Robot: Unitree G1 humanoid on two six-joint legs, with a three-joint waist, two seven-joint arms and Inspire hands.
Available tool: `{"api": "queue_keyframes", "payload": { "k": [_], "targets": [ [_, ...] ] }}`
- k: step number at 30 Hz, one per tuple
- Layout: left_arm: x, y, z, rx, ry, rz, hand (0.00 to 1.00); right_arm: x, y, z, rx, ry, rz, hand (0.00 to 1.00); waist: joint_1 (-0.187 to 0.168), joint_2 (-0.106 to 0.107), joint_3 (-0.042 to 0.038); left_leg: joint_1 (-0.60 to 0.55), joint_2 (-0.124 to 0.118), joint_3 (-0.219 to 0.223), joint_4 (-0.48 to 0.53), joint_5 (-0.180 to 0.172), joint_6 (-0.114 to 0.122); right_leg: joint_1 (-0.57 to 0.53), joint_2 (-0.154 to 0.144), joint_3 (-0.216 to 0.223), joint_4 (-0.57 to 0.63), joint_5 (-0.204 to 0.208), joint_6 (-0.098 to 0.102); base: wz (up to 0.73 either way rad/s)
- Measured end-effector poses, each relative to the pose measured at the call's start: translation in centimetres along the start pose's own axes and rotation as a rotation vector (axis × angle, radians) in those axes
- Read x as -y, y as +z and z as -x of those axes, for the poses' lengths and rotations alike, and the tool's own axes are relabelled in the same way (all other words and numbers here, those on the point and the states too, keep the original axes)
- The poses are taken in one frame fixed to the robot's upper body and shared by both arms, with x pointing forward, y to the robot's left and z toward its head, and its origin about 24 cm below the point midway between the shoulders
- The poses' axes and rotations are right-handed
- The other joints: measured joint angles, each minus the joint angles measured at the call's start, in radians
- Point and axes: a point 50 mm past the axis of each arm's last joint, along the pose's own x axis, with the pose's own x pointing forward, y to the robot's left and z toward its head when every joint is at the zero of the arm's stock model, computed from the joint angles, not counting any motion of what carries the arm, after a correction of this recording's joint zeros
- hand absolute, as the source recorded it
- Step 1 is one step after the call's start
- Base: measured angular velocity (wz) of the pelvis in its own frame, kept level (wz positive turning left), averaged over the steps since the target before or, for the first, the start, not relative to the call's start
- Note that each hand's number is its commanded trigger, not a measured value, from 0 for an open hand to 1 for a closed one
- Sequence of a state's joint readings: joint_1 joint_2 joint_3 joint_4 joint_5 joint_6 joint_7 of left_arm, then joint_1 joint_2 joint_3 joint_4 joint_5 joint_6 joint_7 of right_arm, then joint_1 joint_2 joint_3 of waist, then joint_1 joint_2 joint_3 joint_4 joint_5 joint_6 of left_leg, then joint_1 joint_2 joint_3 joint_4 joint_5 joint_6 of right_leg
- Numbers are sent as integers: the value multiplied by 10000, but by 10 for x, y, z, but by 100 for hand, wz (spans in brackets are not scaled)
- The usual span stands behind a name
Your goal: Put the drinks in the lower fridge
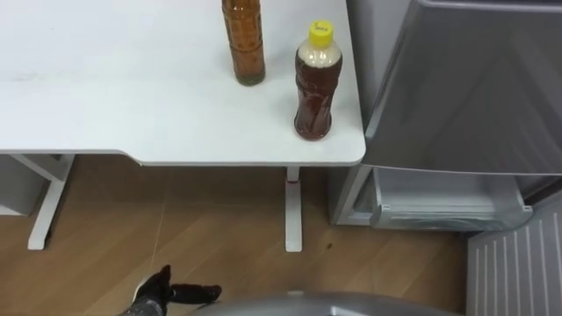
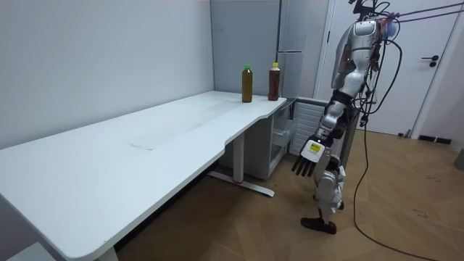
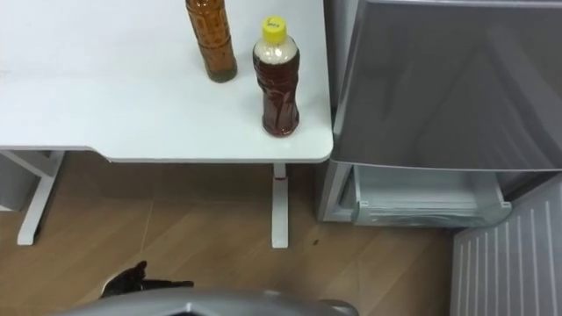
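Two drink bottles stand near the right front corner of the white table (image 1: 132,105). A dark tea bottle with a yellow cap (image 1: 314,83) (image 2: 274,81) is closest to the corner. An amber bottle (image 1: 243,39) (image 2: 246,84) stands just behind it to the left. Right of the table is the fridge, whose lower compartment (image 1: 439,206) is open and shows a pale drawer. My left hand (image 1: 167,294) (image 2: 310,156) hangs low by my side, open with straight fingers, far below the bottles. I stand on the wooden floor facing the table corner and the fridge.
The grey upper fridge door (image 1: 474,79) is closed. The opened lower door (image 1: 518,263), ribbed and white, juts out at my lower right. A white table leg (image 1: 293,211) stands beneath the corner, beside the fridge. A white room door (image 2: 428,65) is behind me.
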State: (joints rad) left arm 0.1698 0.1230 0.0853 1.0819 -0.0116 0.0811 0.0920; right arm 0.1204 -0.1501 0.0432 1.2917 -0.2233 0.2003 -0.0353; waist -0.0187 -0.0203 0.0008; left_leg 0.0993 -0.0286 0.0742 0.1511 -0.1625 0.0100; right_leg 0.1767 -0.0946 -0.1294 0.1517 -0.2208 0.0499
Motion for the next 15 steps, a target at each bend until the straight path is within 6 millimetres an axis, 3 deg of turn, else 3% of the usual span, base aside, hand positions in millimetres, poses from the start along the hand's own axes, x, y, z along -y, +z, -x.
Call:
{"api": "queue_keyframes", "payload": {
  "k": [2,6,15],
  "targets": [
    [-6,-11,1,-386,600,438,0,1,-4,0,-149,-255,-334,0,-5,-49,-37,15,1,44,3,-23,7,1,-1,45,8,0,0,-7],
    [-18,-35,6,-1227,1988,1455,0,6,-7,0,-319,-856,-1020,0,-14,-15,-8,24,-6,40,31,-49,26,23,-14,25,29,1,1,-1],
    [-24,-33,8,-1341,3604,2000,0,10,-4,0,51,-1424,-1136,0,44,29,0,-16,-1,-124,244,-117,16,150,-12,-135,-2,-31,-2,5]
  ]
}}
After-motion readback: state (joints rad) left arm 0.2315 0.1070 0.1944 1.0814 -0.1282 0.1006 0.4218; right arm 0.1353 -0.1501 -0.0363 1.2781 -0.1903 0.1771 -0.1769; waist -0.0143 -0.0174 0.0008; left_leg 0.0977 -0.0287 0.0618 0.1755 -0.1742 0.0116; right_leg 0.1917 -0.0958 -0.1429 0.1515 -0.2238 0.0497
